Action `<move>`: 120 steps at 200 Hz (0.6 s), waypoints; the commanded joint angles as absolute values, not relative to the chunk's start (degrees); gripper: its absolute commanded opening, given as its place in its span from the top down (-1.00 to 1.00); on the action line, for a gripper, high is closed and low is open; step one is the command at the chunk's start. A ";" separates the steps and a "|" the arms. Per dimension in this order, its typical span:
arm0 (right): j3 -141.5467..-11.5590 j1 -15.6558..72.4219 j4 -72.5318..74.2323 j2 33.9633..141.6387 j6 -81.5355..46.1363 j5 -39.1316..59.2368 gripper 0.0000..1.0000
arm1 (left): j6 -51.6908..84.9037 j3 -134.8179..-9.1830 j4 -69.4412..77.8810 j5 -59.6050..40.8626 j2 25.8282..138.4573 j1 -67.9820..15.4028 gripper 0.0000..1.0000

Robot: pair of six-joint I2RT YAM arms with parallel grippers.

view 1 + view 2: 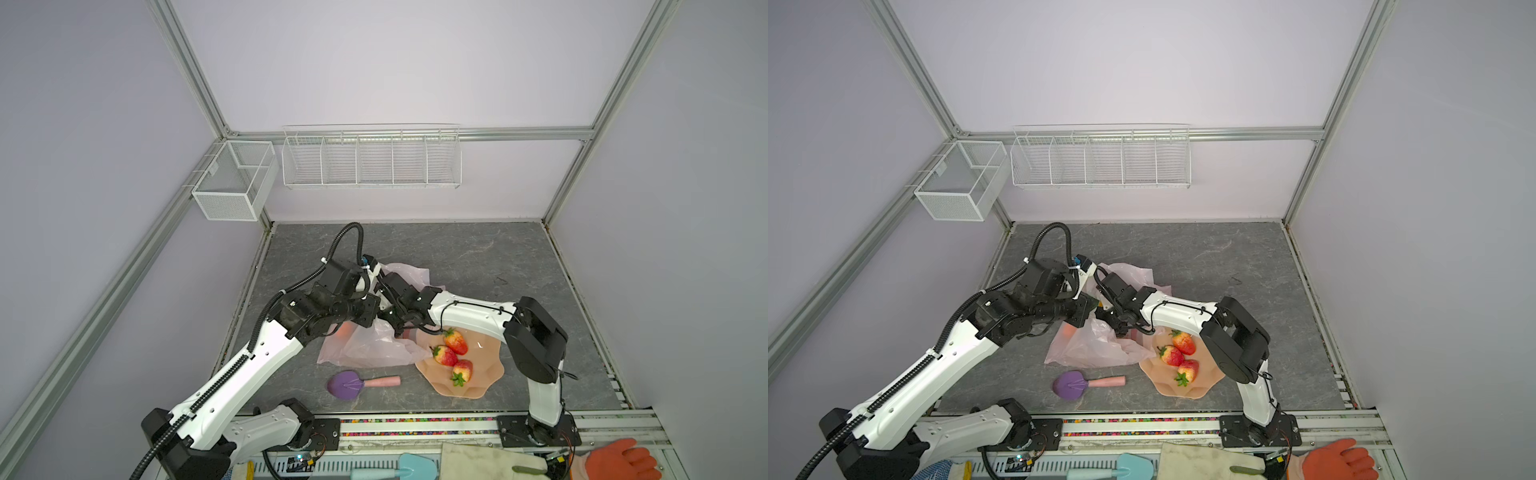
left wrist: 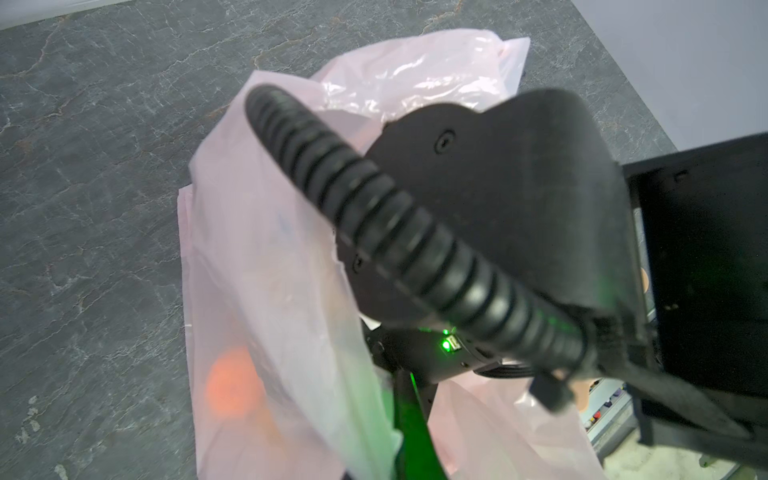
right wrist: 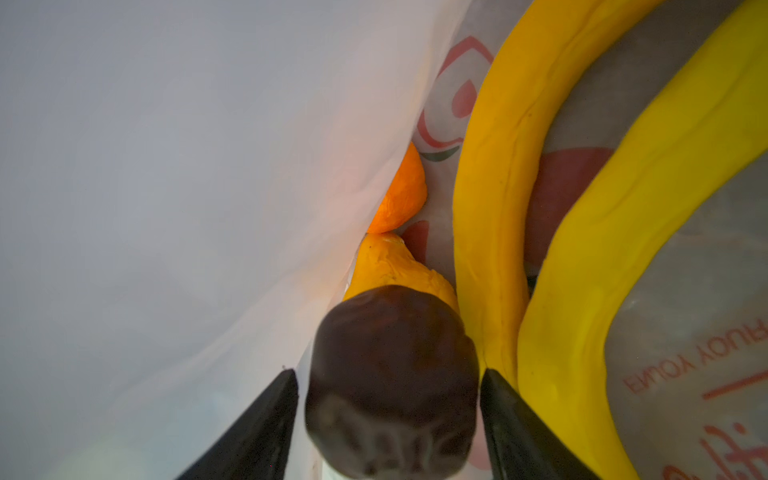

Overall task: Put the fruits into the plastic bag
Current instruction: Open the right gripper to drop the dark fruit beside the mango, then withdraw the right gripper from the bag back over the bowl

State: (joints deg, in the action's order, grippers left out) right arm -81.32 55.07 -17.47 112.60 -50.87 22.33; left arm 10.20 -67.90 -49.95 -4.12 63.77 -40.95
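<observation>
bag [image 1: 374, 345] was thin crinkly translucent plastic, glossy. table [image 1: 478, 257] looked matt grey stone, veined. bananas [image 3: 494, 208] were smooth matt; dark fruit [image 3: 390, 365] had slight sheen. bowl [image 1: 486, 370] was glossy plastic. rack [image 1: 370, 162] was white wire.

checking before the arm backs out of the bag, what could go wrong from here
1. The dark fruit sits between the right gripper's fingers with only thin gaps; backing out could drag it along.
2. The plastic bag film sags against the fingers; it may snag and spill the bananas and orange.
3. Three strawberries lie in the bowl beside the bag; a tugged bag could nudge them.
</observation>
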 commanded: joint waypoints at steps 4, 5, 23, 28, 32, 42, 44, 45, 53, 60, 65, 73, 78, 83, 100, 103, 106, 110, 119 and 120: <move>-81.15 54.63 -19.20 110.06 -51.40 24.08 -0.71 | 9.48 -67.15 -50.04 -2.72 63.46 -40.96 1.00; -81.14 54.61 -19.27 109.96 -51.36 24.04 -0.72 | 9.49 -67.15 -50.07 -2.64 63.46 -40.96 1.00; -80.52 54.44 -21.16 107.83 -50.19 24.10 -0.79 | 9.40 -66.85 -50.33 -1.84 63.45 -40.96 1.00; -80.29 54.43 -21.68 107.14 -49.79 24.12 -0.81 | 9.35 -66.76 -50.38 -1.62 63.52 -40.96 1.00; -80.03 54.41 -22.20 106.63 -49.58 24.08 -0.82 | 9.41 -66.67 -50.51 -1.47 63.54 -40.96 1.00; -79.49 54.24 -23.89 105.27 -48.87 23.67 -0.84 | 9.45 -66.46 -50.43 -1.26 63.63 -40.96 1.00; -79.29 54.14 -24.14 104.98 -48.69 23.54 -0.84 | 9.55 -66.38 -50.44 -1.24 63.61 -40.96 1.00; -79.19 54.14 -24.25 104.87 -48.65 23.50 -0.84 | 9.56 -66.37 -50.40 -1.15 63.58 -40.96 1.00; -78.44 54.06 -25.13 103.57 -48.12 23.10 -0.87 | 9.75 -66.14 -50.37 -0.91 63.62 -40.91 1.00; -77.67 53.92 -26.15 102.44 -47.79 22.42 -0.89 | 9.90 -65.93 -50.15 -0.67 63.60 -40.96 1.00; -77.11 53.80 -26.85 101.67 -47.60 21.98 -0.90 | 9.94 -65.76 -50.01 -0.54 63.55 -40.96 1.00; -76.38 53.66 -28.02 100.48 -47.25 21.32 -0.91 | 10.09 -65.53 -49.86 -0.53 63.62 -40.96 1.00; -75.81 53.55 -28.72 99.61 -47.05 20.76 -0.91 | 10.04 -65.57 -49.84 -0.55 63.73 -40.96 1.00; -75.29 53.46 -29.25 98.80 -46.95 20.11 -0.91 | 10.17 -65.57 -49.90 -0.59 63.88 -40.96 1.00; -73.61 53.27 -30.82 96.11 -46.52 18.20 -0.93 | 10.20 -65.48 -49.79 -0.70 64.24 -40.96 1.00; -73.35 53.26 -31.13 95.65 -46.54 17.80 -0.93 | 10.20 -65.48 -49.71 -0.69 64.25 -40.96 1.00; -73.08 53.34 -31.38 95.24 -46.42 17.37 -0.93 | 10.20 -65.35 -49.74 -0.66 64.25 -40.96 1.00; -72.68 53.23 -31.57 94.52 -46.32 16.85 -0.93 | 10.20 -65.37 -49.62 -0.74 64.31 -40.96 1.00; -71.94 53.19 -32.18 93.21 -46.16 15.74 -0.93 | 10.25 -65.20 -49.57 -0.76 64.38 -40.96 1.00; -71.92 53.18 -32.26 93.06 -46.15 15.56 -0.93 | 10.22 -65.21 -49.57 -0.78 64.36 -40.96 1.00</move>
